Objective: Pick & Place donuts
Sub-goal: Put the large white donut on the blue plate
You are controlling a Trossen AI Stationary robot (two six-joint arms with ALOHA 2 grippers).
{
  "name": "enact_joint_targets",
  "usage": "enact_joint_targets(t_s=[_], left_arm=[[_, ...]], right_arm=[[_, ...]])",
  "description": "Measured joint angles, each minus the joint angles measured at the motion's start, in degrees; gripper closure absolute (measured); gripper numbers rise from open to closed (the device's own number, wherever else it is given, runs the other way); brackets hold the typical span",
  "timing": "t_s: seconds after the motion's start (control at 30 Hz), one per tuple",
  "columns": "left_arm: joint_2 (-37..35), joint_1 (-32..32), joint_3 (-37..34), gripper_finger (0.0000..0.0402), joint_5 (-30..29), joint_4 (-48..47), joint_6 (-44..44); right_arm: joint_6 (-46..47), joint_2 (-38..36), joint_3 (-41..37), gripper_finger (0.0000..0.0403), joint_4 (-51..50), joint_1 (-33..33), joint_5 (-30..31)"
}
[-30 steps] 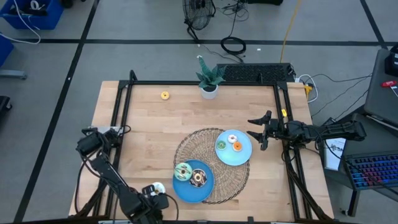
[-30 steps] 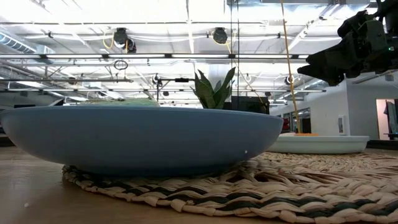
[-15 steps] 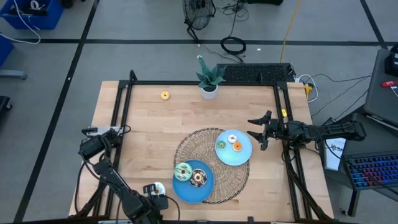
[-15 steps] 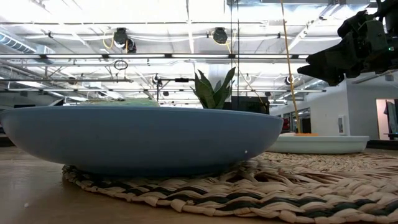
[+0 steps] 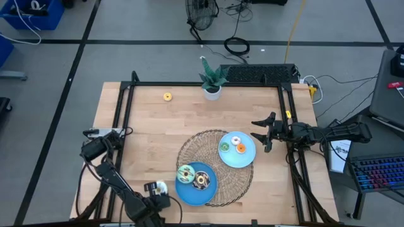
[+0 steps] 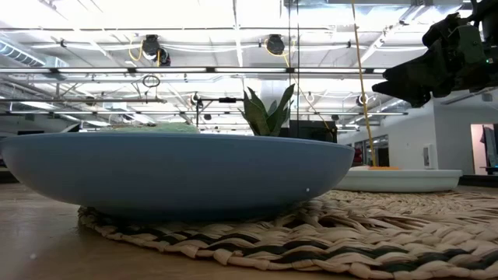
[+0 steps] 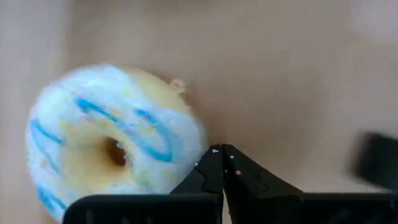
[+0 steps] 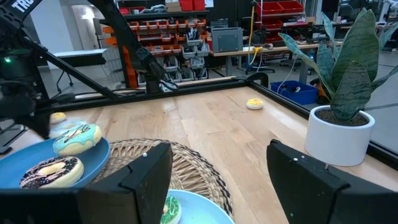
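Observation:
A white-iced donut with blue stripes (image 7: 112, 149) lies flat on the wood near the table's near-left edge (image 5: 159, 186). My left gripper (image 7: 222, 152) is shut and points down right beside its rim (image 5: 151, 190). A teal donut (image 5: 185, 173) and a chocolate one (image 5: 201, 181) lie on the near blue plate (image 5: 192, 197). A white (image 5: 235, 140), a green (image 5: 224, 147) and an orange donut (image 5: 240, 149) lie on the right blue plate (image 5: 243, 161). A yellow donut (image 5: 167, 96) lies far left. My right gripper (image 5: 261, 135) hovers open, right of that plate (image 8: 217, 180). My left gripper's shut fingertips (image 7: 214, 163) stand from above, pointing down, next to the striped donut's outer rim (image 7: 196, 140). Whether they touch the rim, I cannot tell. The donut lies flat on the table.
Both plates sit on a round woven mat (image 5: 189, 148). A potted plant (image 5: 211, 79) stands at the far edge. A black frame rail (image 5: 123, 120) runs round the table. Bare wood lies between the mat and the yellow donut.
My left gripper has shifted a little toward the table's far edge, staying low by the striped donut. My right arm has kept still.

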Motion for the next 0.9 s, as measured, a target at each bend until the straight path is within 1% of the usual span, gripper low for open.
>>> enact_joint_targets(t_s=[0.17,0.27,0.4,0.53,0.63,0.77,0.9], left_arm=[[0.07,0.87,-0.02,0.0391,-2.10,-6.67,-0.42],[0.07,1.53,-0.02,0.0389,-3.87,-9.14,0.70],[0.07,2.72,-0.02,0.0398,-5.99,-12.12,2.70],[0.07,4.23,-0.02,0.0390,-7.78,-15.21,2.73],[0.07,5.33,-0.02,0.0393,-9.26,-17.62,3.01],[-0.15,6.58,-2.10,0.0395,-10.81,-17.66,4.10],[-0.44,7.88,-5.83,0.0396,-10.83,-16.60,4.39]], right_arm=[[0.01,0.00,0.00,0.0161,-0.01,-0.01,0.00],[0.02,0.00,-0.01,0.0161,-0.01,-0.02,0.00],[0.02,0.00,0.01,0.0161,0.00,-0.01,0.00],[0.00,0.00,0.00,0.0161,-0.01,-0.02,-0.01],[0.01,0.00,-0.01,0.0161,-0.01,-0.01,-0.01],[0.00,0.00,-0.01,0.0161,-0.01,0.00,-0.02],[0.00,0.00,-0.01,0.0161,-0.01,-0.01,-0.01]])
